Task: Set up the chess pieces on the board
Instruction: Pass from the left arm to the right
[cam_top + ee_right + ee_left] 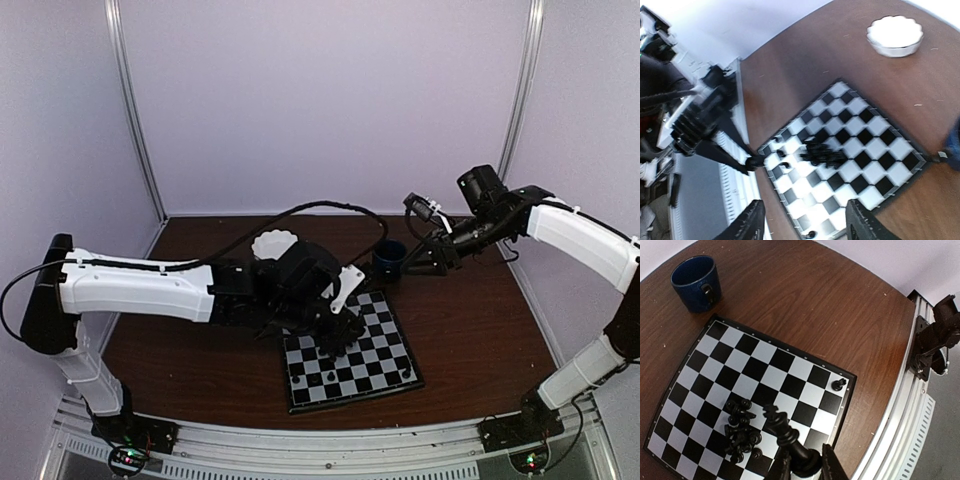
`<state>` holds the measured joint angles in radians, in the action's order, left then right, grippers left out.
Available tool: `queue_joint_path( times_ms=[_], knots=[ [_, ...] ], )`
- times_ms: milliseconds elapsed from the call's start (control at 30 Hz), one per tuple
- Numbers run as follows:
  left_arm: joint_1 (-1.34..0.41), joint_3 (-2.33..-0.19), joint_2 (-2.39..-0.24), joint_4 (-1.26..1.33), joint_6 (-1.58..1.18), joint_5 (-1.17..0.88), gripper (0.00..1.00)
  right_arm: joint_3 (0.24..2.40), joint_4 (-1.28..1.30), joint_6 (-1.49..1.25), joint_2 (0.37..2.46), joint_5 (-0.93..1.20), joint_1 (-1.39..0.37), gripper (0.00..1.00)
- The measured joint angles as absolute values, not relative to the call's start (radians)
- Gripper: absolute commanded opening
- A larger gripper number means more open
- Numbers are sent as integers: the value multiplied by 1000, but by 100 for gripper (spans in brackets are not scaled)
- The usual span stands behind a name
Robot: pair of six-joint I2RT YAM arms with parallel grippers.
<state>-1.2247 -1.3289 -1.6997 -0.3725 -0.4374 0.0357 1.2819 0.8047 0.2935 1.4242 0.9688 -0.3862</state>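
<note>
The left gripper [805, 471] is clenched on the base of a tall piece [785, 432] — the piece leans out from the fingers over the board [765, 365], its top just beside the pile [742, 430] of small black pieces lying mid-board. One pawn [839, 385] stands alone in a corner square. The right gripper [802, 225] hangs above the board with its jaws wide, holding nothing — the mug [695, 277] sits just off another corner.

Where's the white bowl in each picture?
Top external: bowl at the back, beyond the board.
Left wrist: not in it.
Right wrist: bowl in the top right corner.
Shared landmark: the board, seen in all three views.
</note>
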Motion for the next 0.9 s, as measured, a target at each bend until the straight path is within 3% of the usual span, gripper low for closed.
queue_joint_path(
  times_ms=[333, 600, 700, 900],
  knots=[
    [-1225, -1177, -1623, -128, -368, -9, 17, 1325, 894, 252, 1513, 1095, -556, 61],
    [-1225, -1135, -1568, -28, -337, -43, 17, 1360, 913, 216, 1620, 1115, -616, 56],
    [-1225, -1131, -1567, -23, -329, -50, 17, 1375, 918, 208, 1637, 1136, -636, 51],
    [-1225, -1131, -1567, -6, -318, -61, 17, 1383, 916, 186, 1645, 1193, -649, 30]
  ],
)
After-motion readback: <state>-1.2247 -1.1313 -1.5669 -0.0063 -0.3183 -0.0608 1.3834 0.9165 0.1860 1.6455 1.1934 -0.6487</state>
